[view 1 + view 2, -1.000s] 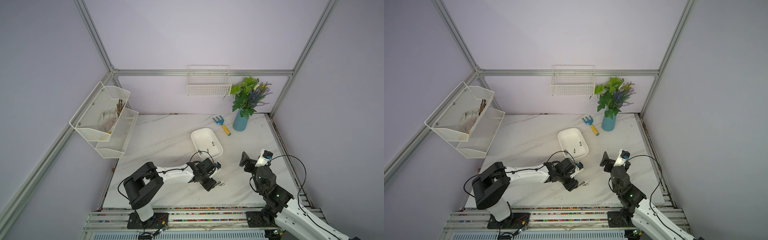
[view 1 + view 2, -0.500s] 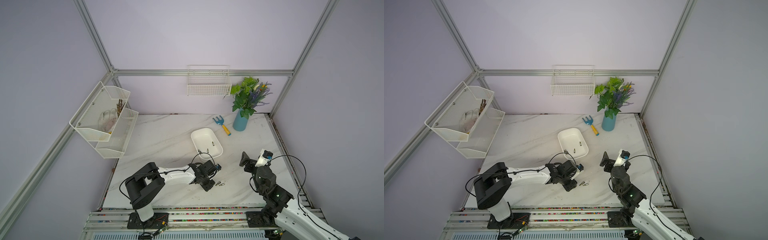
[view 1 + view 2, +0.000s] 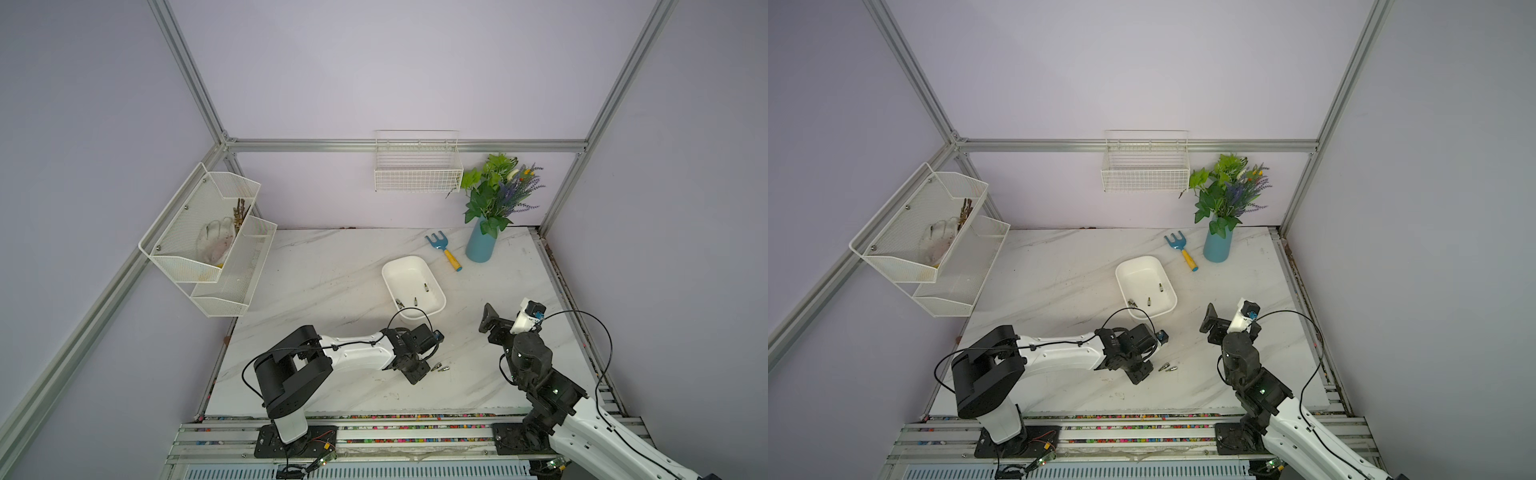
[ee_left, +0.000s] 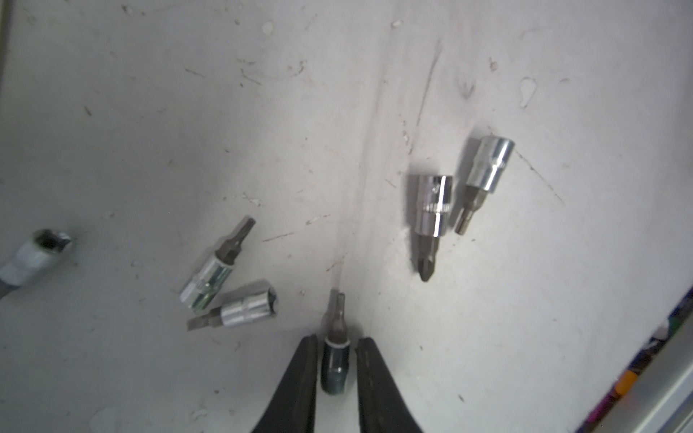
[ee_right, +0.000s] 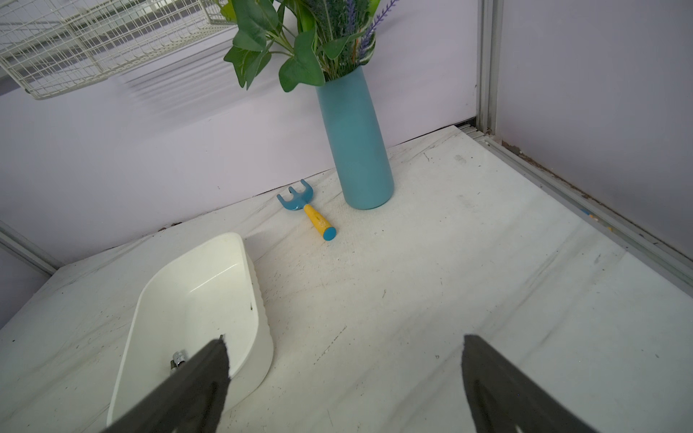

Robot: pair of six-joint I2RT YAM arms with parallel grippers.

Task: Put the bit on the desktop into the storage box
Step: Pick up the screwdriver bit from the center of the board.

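A: Status on the bits?
B: Partway, I'd say. In the left wrist view six are on the desktop (image 4: pixel 506 318).
A: Layout, left to right?
B: A lone bit (image 4: pixel 37 251) at the frame edge, then a close pair (image 4: pixel 210 268), then the dark bit (image 4: pixel 335 369) I'm on, then a second pair (image 4: pixel 433 210) lying just beside each other.
A: Grip?
B: My left gripper (image 4: pixel 337 339) is down at the desktop, jaws tight on either side of the dark bit's socket end. Can't tell if the pads are biting. It looks to be lying on the surface, not lifted.
A: Box?
B: The storage box (image 3: pixel 407 272) holds three bits (image 3: pixel 415 300), near my left wrist.
A: Right arm?
B: My right gripper (image 5: pixel 343 339) is spread wide and empty, up beside the box.
A: Remaining?
B: Lift this one, drop it in, then the other five, as I read it.
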